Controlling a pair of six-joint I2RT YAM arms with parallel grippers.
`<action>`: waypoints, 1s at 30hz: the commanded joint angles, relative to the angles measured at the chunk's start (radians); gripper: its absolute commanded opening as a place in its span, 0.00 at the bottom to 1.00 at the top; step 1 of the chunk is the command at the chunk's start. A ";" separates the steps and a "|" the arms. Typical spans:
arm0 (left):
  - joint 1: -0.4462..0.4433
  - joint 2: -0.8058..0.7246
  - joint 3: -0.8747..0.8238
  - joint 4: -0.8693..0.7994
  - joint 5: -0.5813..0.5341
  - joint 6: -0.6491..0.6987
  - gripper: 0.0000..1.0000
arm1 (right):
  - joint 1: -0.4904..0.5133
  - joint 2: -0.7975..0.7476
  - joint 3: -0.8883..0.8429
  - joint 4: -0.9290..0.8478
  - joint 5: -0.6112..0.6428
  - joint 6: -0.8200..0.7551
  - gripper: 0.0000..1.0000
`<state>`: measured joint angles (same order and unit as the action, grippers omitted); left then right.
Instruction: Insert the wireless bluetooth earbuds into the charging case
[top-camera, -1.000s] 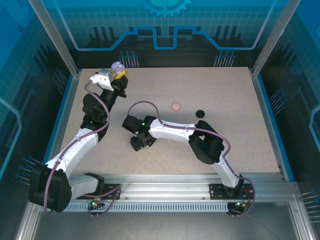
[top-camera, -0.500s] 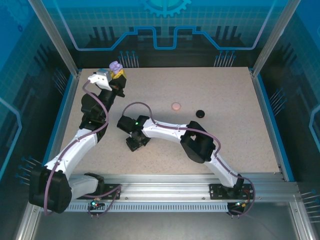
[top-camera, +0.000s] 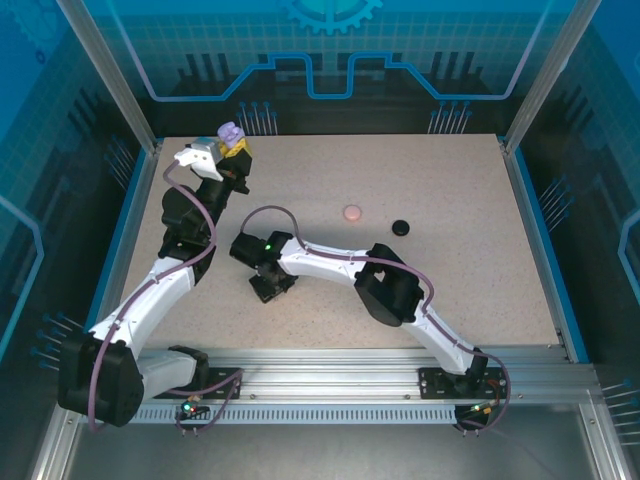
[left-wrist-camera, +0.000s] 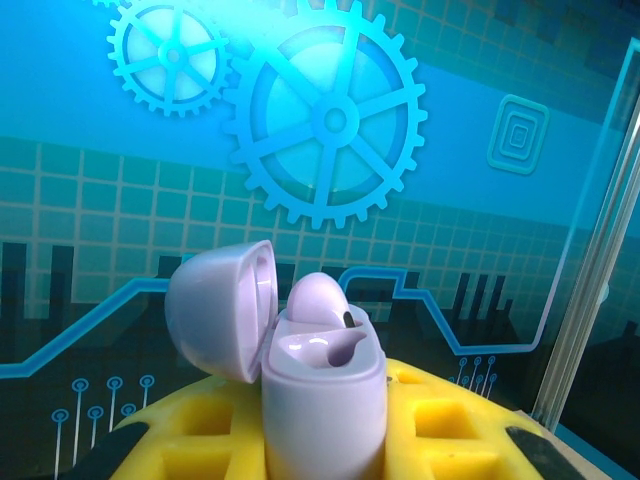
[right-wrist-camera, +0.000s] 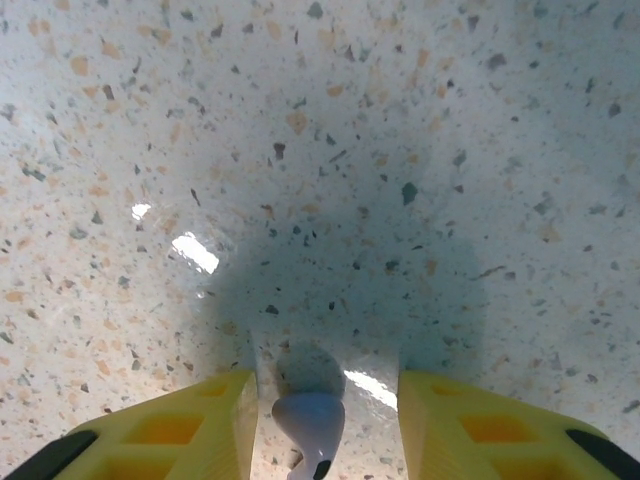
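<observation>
Over the last second the right arm has swung further left across the speckled tabletop (top-camera: 450, 200). The right gripper (right-wrist-camera: 320, 425) points down, its yellow fingers (right-wrist-camera: 190, 425) parted astride a glossy lilac earbud (right-wrist-camera: 310, 418) lying on the table, seemingly not quite touching it. The left gripper (left-wrist-camera: 325, 440) is clamped on the smooth, rounded lilac charging case (left-wrist-camera: 325, 395), held up at the far left of the table with its lid (left-wrist-camera: 215, 305) hinged open and a second earbud (left-wrist-camera: 318, 298) seated inside.

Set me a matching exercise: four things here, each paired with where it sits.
Things:
1. lilac charging case
2. lilac earbud
3. pink round case
4. black round case

Places:
A. on the table, between the open fingers of the right pincer
B. on the table, right of the pink one
C. held, lid open, in the left pincer
D. on the table, left of the black one

Pairs: 1-C, 2-A, 3-D, 4-B
</observation>
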<state>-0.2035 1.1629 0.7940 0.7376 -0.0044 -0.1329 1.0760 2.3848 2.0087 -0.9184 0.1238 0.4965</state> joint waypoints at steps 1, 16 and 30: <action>0.015 -0.024 0.002 0.034 -0.008 -0.015 0.00 | 0.025 0.036 0.030 -0.061 0.001 0.011 0.41; 0.015 -0.025 -0.010 0.037 0.001 -0.036 0.00 | 0.035 0.073 0.059 -0.092 0.024 0.035 0.32; 0.015 -0.038 -0.023 0.029 0.026 -0.056 0.00 | 0.028 -0.019 -0.010 -0.050 0.079 0.078 0.21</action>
<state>-0.1982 1.1526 0.7860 0.7380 -0.0032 -0.1608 1.0943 2.4031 2.0415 -0.9550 0.1612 0.5461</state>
